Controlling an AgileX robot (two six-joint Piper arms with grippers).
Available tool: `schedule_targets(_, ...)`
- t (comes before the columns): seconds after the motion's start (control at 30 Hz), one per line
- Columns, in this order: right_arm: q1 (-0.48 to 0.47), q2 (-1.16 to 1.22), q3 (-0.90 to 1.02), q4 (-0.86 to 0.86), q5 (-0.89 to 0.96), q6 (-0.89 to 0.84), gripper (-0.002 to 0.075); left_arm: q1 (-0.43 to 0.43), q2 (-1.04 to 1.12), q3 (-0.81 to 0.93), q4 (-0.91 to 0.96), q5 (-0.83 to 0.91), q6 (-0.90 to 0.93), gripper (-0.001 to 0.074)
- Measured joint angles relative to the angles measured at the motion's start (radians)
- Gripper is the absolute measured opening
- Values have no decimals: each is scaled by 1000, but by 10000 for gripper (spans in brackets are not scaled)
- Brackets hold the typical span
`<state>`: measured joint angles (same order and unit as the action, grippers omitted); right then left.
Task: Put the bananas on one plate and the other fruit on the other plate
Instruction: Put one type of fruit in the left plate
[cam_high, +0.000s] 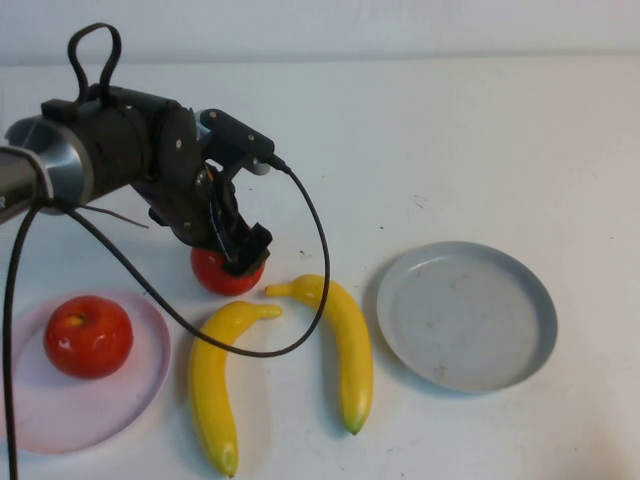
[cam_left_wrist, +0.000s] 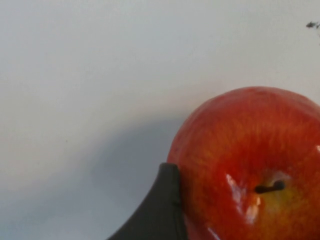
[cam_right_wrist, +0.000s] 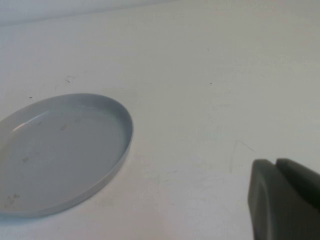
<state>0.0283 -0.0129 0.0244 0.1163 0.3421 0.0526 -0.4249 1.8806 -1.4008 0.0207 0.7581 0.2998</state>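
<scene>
A shiny red apple (cam_left_wrist: 250, 165) with short dark stem stands on the white table (cam_left_wrist: 100, 75); one dark finger (cam_left_wrist: 157, 210) of the left gripper touches its side

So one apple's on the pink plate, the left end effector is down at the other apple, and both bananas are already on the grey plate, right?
Not quite. In the high view the two bananas lie on the table between the plates, and the grey plate holds nothing. The rest stands: one apple sits on the pink plate, and the left end effector is down at the other apple.
</scene>
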Motion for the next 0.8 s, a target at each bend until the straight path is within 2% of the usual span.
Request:
schedule_targets(0.27,0,0,0,0,0,0,-15,0,6,-2,0,0,0,666)
schedule_targets(0.47,0,0,0,0,0,0,-15,0,6,-9,0,29,-5,580)
schedule_targets(0.8,0,0,0,0,0,0,-15,0,-38,-154,0,297,-64,580)
